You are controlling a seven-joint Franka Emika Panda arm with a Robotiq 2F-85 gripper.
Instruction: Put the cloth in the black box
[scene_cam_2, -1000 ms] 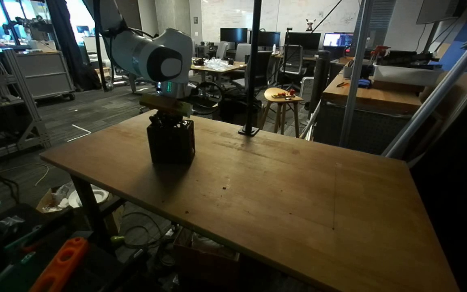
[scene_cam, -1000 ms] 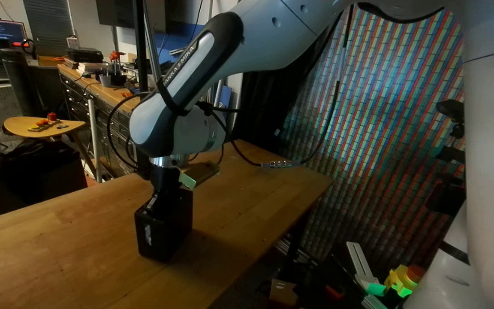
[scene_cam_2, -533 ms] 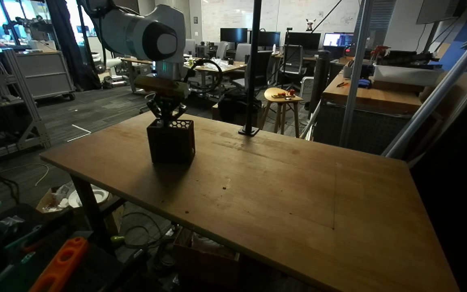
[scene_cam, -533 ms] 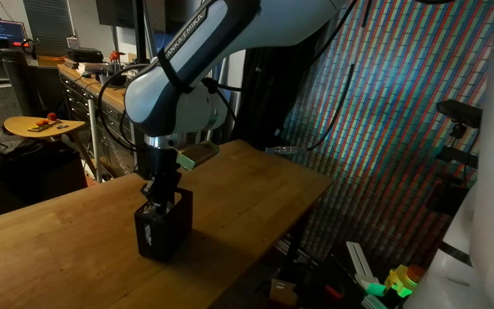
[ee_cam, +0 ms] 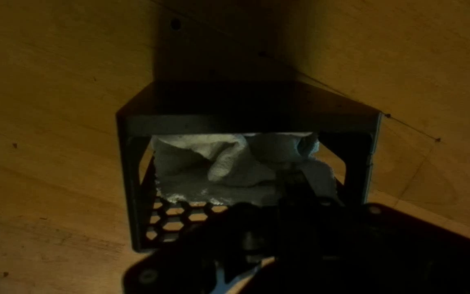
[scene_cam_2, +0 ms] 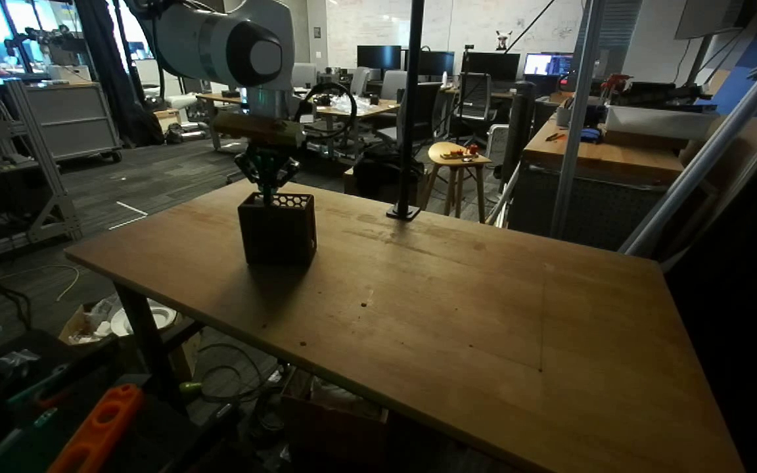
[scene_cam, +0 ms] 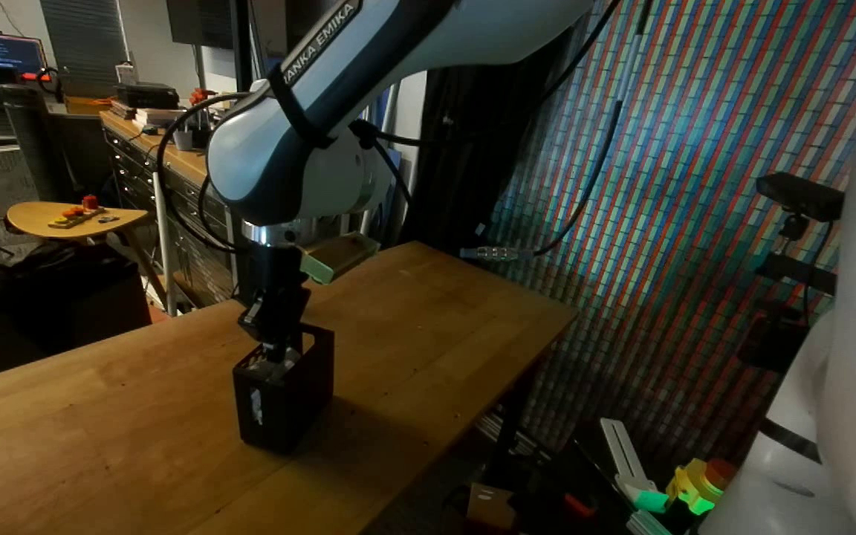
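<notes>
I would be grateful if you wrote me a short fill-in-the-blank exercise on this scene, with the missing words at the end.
The cloth lies crumpled inside a box whose colour is ____.
In the wrist view, the box's mesh wall shows a pattern of repeated ____.
The table under the box has a top made of ____.
In an exterior view, the fingers point ____ at the box.

Missing words: black; hexagons; wood; down.

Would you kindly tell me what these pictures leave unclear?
Cloth: partly hidden by the gripper in the wrist view.
Their contact: too dark to tell in the wrist view.
Cloth: hidden by the box in an exterior view.
Screen: text too small to read in an exterior view.
Arm: cut off by the top edge in both exterior views.
</notes>
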